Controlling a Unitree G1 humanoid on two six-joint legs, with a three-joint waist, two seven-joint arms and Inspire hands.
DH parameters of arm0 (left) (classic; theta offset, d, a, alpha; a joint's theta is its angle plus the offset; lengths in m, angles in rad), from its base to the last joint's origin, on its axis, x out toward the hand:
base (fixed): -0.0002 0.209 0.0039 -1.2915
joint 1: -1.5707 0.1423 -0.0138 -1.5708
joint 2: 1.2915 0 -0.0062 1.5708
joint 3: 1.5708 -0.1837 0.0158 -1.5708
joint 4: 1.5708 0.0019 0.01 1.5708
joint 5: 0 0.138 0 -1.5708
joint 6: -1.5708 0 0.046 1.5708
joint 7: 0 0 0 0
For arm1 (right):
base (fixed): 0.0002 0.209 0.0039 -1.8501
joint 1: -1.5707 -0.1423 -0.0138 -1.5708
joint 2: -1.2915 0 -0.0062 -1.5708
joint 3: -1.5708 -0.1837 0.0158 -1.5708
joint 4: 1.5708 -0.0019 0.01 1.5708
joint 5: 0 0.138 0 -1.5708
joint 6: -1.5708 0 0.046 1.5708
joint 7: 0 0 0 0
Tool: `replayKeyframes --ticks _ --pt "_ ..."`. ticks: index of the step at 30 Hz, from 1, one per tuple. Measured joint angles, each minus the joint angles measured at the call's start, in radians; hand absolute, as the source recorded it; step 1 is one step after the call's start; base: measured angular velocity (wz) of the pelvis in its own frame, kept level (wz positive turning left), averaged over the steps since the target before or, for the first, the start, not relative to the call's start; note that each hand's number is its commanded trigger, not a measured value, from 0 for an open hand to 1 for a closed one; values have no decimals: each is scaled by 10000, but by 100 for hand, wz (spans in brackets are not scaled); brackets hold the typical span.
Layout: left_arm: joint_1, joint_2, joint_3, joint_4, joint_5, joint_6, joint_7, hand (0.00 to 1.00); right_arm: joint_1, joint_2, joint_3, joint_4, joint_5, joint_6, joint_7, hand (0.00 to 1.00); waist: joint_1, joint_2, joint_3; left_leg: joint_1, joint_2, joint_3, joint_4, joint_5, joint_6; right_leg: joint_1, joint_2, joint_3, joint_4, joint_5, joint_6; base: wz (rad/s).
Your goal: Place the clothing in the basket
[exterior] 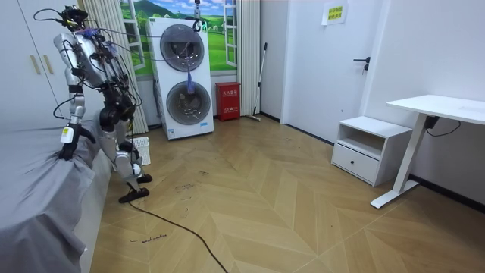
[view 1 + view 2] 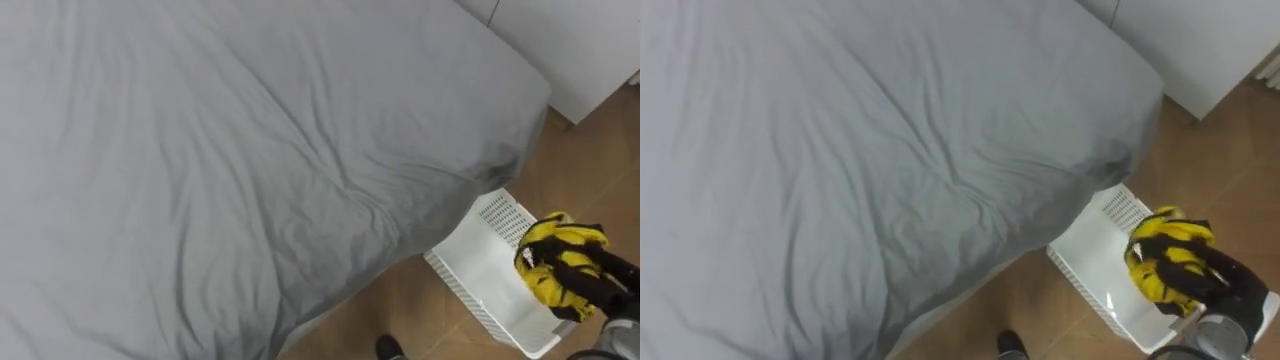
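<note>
Yellow garment [image 2: 560,250] bunched in the right hand [image 2: 598,285], whose dark fingers curl round it, over the white basket [image 2: 487,268]. The basket stands on the wood floor [image 2: 420,310] just beside the edge of the grey bed [image 2: 250,150]. Room view: robot standing at the bed's side, stacked washing machines [image 1: 186,76] beyond. Its left hand [image 1: 67,144] hangs at the bed's edge, and its fingers cannot be made out.
</note>
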Motion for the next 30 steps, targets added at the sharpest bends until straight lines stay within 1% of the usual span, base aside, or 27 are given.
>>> replayKeyframes --ticks 12,20,23,25,26,28,30 --pt "-13 32 4 -8 -1 -31 -2 0 4 1 -4 28 131 0 -272 0 1 -61 -8 12 6 -17 49 36 23 43 -18 -36 -5 1 -2 0" --pt "-17 45 60 -18 2 -40 -54 0 30 0 -12 209 132 0 -271 0 9 -90 -27 60 10 -138 50 36 22 159 -23 -132 -49 2 -4 4" --pt "3 53 123 -16 0 -80 -110 0 267 4 -16 255 178 0 -253 0 27 -105 -25 237 15 -232 39 46 3 486 -25 -320 -238 21 -34 13" --pt "-9 55 120 -15 -17 -79 -172 0 462 2 -9 270 366 -2 -235 0 38 -118 -34 520 44 -343 4 39 -8 923 -15 -484 -506 37 -61 11" --pt "-14 58 121 -14 -30 -78 -192 0 521 2 9 268 407 -14 -226 0 70 -132 -35 592 51 -359 -12 36 -12 1017 -7 -493 -556 41 -67 6" --pt "-46 67 248 -38 -79 -80 -299 0 803 30 176 275 460 -20 -77 0 220 -265 -34 847 103 -492 -75 23 -33 1322 -12 -581 -631 36 -66 10" --pt "115 67 427 -100 -75 -110 -339 0 971 141 183 285 467 -20 81 0 228 -360 -36 1104 120 -575 -158 20 -44 1675 -17 -711 -805 38 -69 17"
